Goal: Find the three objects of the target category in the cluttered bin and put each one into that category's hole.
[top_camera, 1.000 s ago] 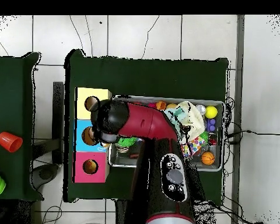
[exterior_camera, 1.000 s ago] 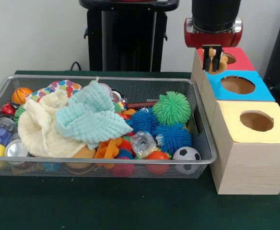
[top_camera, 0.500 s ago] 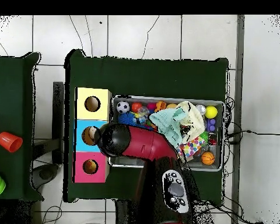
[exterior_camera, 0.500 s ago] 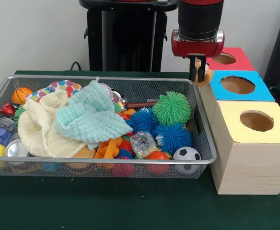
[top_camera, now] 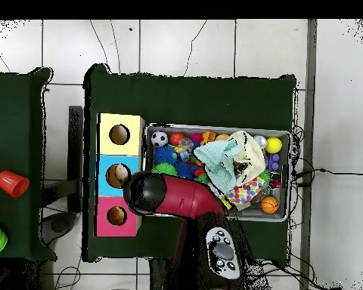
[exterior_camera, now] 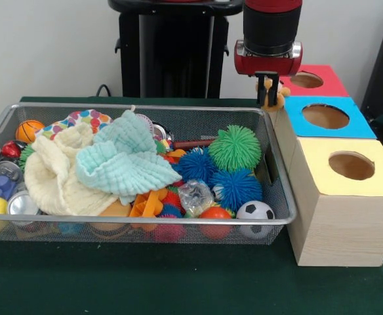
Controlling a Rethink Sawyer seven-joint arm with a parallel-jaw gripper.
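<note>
My gripper [exterior_camera: 268, 94] hangs above the far right corner of the wire bin [exterior_camera: 145, 107], shut on a small orange-tan toy [exterior_camera: 281, 99] that pokes out beside its fingers. It is just left of the red box [exterior_camera: 328, 84] and the blue box [exterior_camera: 359, 125]. The yellow box [exterior_camera: 316, 157] stands nearest; each box has a round hole on top. In the overhead view the arm's head [top_camera: 144, 192] covers the gripper, at the bin-side edge of the blue box [top_camera: 109, 175] and the red box [top_camera: 105, 219].
The bin holds a mint cloth [exterior_camera: 122, 161], a cream cloth [exterior_camera: 50, 174], a green spiky ball [exterior_camera: 235, 147], blue spiky balls [exterior_camera: 236, 189], a soccer ball [exterior_camera: 255, 211], a basketball [exterior_camera: 29, 130] and small toys. A red cup [top_camera: 12, 183] sits on the neighbouring table.
The gripper has carried the orange-tan toy from in front of the red box's hole leftward in the front view, to the bin's far right corner, and come down slightly.
</note>
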